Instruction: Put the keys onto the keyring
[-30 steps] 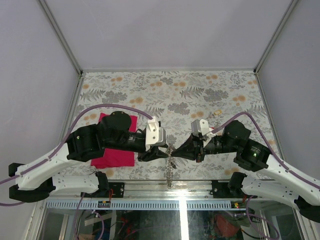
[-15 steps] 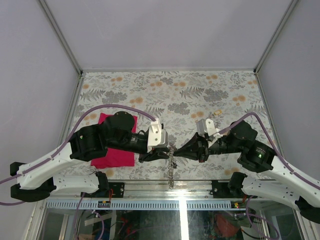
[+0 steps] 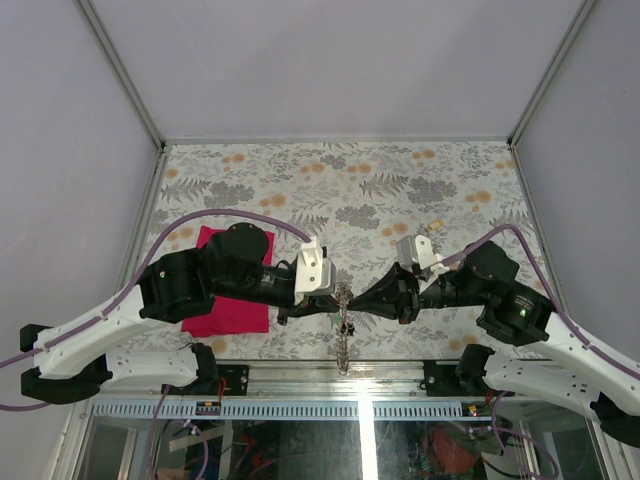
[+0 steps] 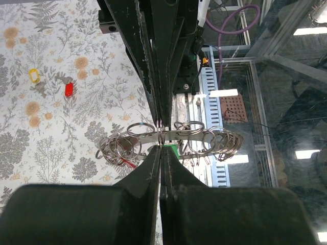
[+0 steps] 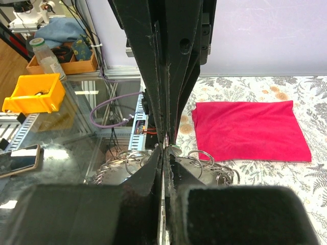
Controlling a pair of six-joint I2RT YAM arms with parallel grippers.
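Seen from above, the left gripper [image 3: 335, 303] and right gripper [image 3: 353, 302] meet tip to tip near the front edge of the table [image 3: 400, 180]. The keyring [image 3: 343, 340] is caught between them and dangles as a thin silver string down over that edge. A cloth [image 3: 225, 315] lies flat on the table, partly under the left arm [image 3: 200, 285].

The left wrist view is much closer. The left gripper's own fingers [image 4: 150, 168] come up from below, pressed tight together on the keyring's run of silver rings. The right gripper's fingers [image 4: 148, 76] come down from above, clenched on the same stretch just over them. Rings fan out to both sides of the pinch. A speck of green sits right at the tips, and I cannot tell what it is. The keys [image 4: 68, 89] lie well off to the left on the table. A red-headed one and a yellow-headed one are close together, apart from the keyring.

The right wrist view shows the same pinch from the other side. Both pairs of jaws are closed on the rings, which spread to either side. The cloth lies flat on the table to the right. Past the table edge on the left there is a yellow bin [image 5: 33, 92], a bottle [image 5: 43, 56] and a phone [image 5: 18, 161].
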